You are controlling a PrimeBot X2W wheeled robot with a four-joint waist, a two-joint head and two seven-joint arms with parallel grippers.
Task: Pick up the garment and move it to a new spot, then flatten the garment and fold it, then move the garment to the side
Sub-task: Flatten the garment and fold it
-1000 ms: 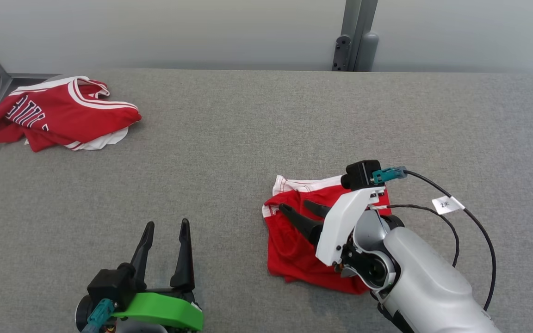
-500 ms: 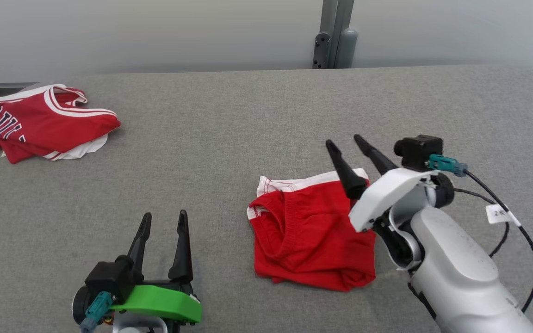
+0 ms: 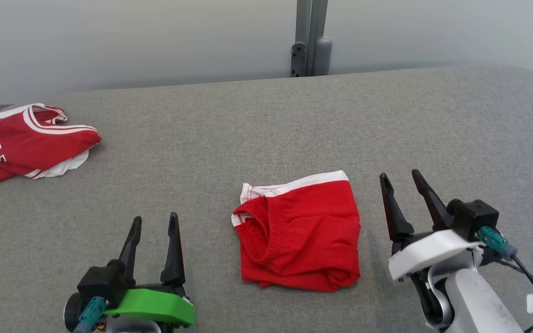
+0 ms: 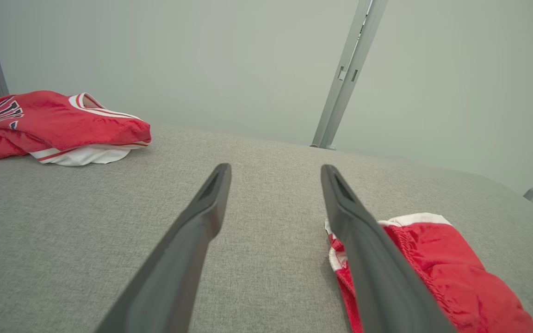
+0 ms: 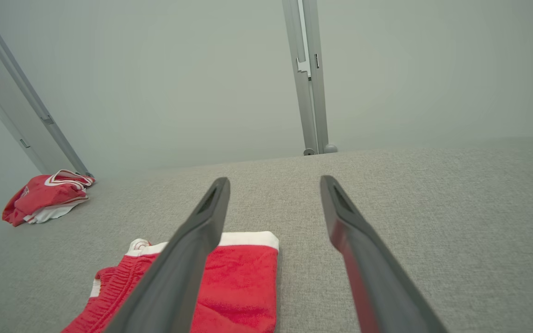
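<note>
Red garments, two: one folded pair of shorts (image 3: pixel 300 236) with a white waistband, lying mid-table between the grippers and touching neither; one crumpled jersey (image 3: pixel 26 141) with white trim at the far left edge, well apart. Grey fabric table (image 3: pixel 248 129), one. Two grippers: left gripper (image 3: pixel 154 219), green mount, fingers spread, empty; right gripper (image 3: pixel 399 176), white mount, fingers spread, empty, just beside the shorts. One metal post (image 3: pixel 310 37) behind the table.
</note>
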